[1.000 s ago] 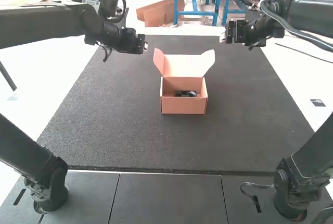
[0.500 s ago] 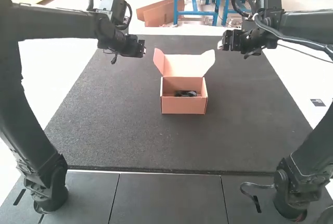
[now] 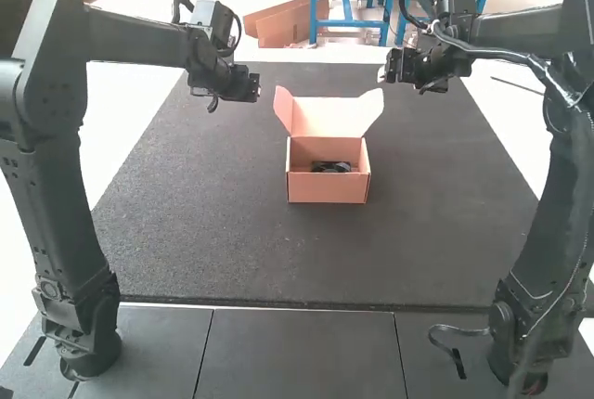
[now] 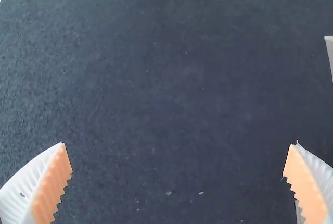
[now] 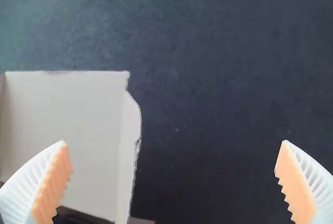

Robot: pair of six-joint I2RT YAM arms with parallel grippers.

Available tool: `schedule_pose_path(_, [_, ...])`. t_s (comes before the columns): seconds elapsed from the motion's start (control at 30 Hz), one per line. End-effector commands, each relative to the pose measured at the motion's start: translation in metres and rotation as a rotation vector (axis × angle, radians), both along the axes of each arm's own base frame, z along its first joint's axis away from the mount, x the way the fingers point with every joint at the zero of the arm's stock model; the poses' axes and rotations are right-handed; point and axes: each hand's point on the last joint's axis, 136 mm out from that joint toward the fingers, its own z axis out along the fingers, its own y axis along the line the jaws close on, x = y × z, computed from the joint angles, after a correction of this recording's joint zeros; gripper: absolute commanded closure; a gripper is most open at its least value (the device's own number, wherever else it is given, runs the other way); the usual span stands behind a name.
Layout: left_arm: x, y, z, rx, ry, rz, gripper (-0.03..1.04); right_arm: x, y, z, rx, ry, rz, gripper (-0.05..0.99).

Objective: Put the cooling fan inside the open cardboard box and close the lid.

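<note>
fan in, lid up

my left tool (image 3: pixel 249 86) and right tool (image 3: pixel 390 67) are both spread wide and empty, one on either side of the raised lid (image 3: pixel 329 113), probably placed to fold it down. cooling fan (image 3: pixel 329 167) sits inside the cardboard box (image 3: pixel 328 184), mid surface (image 3: pixel 186 213).

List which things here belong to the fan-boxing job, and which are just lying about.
Belongs to the job:
cardboard box
lid, standing open
cooling fan, already inside the box
left gripper, open
right gripper, open

Just lying about:
black mat under the box
grey table panels at the near edge
</note>
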Motion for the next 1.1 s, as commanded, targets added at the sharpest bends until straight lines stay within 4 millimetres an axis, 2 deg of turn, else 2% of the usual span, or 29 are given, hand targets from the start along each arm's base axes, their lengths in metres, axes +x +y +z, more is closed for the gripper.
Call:
schedule_pose_path(0.0, [0.012,-0.001,0.011,0.006,-0.031,0.004,0.04,0.009,0.013,0.013,0.029,-0.013,0.017,0.04])
schedule_pose_path(0.13, [0.019,-0.003,0.007,0.008,-0.027,0.004,0.04,0.014,0.014,0.008,0.027,0.017,0.016,0.04])
schedule_pose_path(0.37, [0.029,-0.005,0.003,0.006,-0.024,-0.001,0.04,0.011,0.014,-0.007,0.016,0.085,0.019,0.04])
schedule_pose_path(0.57, [0.033,-0.024,0.005,-0.051,-0.021,-0.073,0.04,0.007,0.019,-0.016,0.034,0.131,0.038,0.04])
schedule_pose_path(0.87, [0.030,-0.037,-0.006,-0.094,0.027,-0.132,0.04,0.005,0.026,-0.017,0.060,0.172,0.069,0.05])
schedule_pose_path(1.07, [0.025,-0.054,-0.009,-0.124,0.042,-0.181,0.04,0.002,0.031,-0.017,0.064,0.186,0.083,0.06])
